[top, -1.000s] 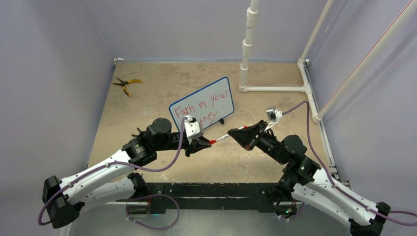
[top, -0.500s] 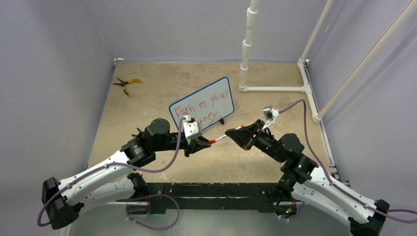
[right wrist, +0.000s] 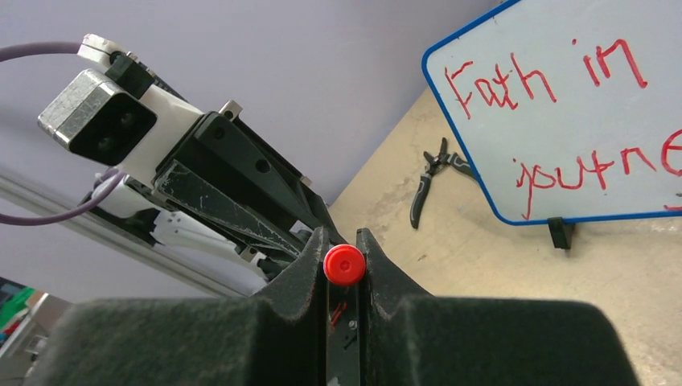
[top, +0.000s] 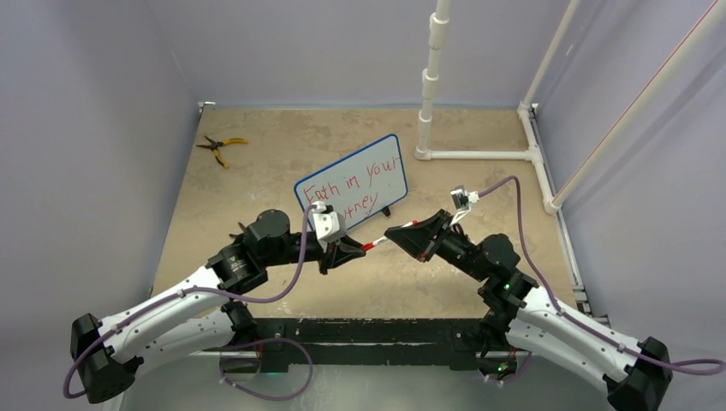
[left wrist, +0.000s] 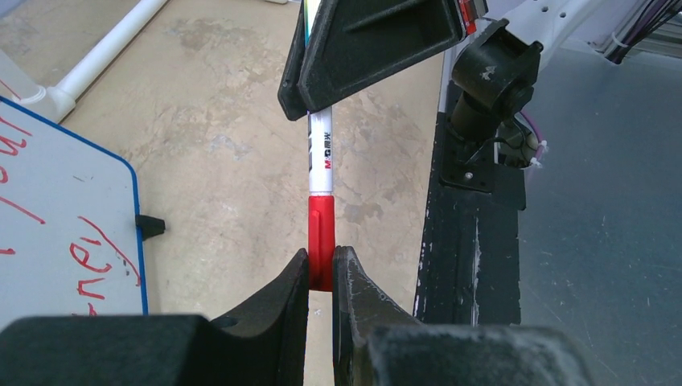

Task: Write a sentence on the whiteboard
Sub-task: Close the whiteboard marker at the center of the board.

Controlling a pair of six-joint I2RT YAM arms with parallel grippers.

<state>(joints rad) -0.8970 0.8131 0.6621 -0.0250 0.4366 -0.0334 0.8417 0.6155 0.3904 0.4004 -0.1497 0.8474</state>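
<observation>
Whiteboard (top: pixel 391 190) stands mid-table (top: pixel 257 145), red sentence (top: pixel 355 175) looks done. Left gripper (left wrist: pixel 322 265) clenches the cap (left wrist: pixel 321 233), right gripper (top: pixel 395 233) grasps the marker (left wrist: pixel 320 153). Probably recapping; next needs a straight push together.

Both arms shift leftward over the last second (the right one more than the left). The right gripper (top: pixel 391 233) closes in on the left gripper (top: pixel 357 249), so less of the marker (top: pixel 377 241) shows between them.
</observation>
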